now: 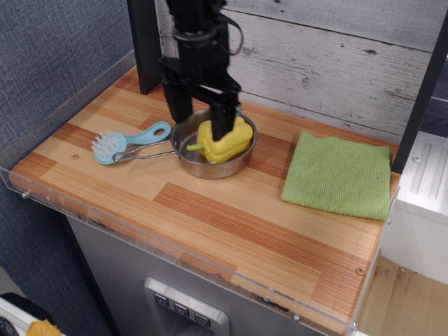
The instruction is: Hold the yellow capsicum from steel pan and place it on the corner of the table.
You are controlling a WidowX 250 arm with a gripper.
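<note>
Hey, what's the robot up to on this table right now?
A black gripper hangs open over the steel pan, its right finger over the yellow capsicum that lies inside. Nothing is lifted yet. A light blue brush lies left of the pan, and a green cloth to the right on the table.
</note>
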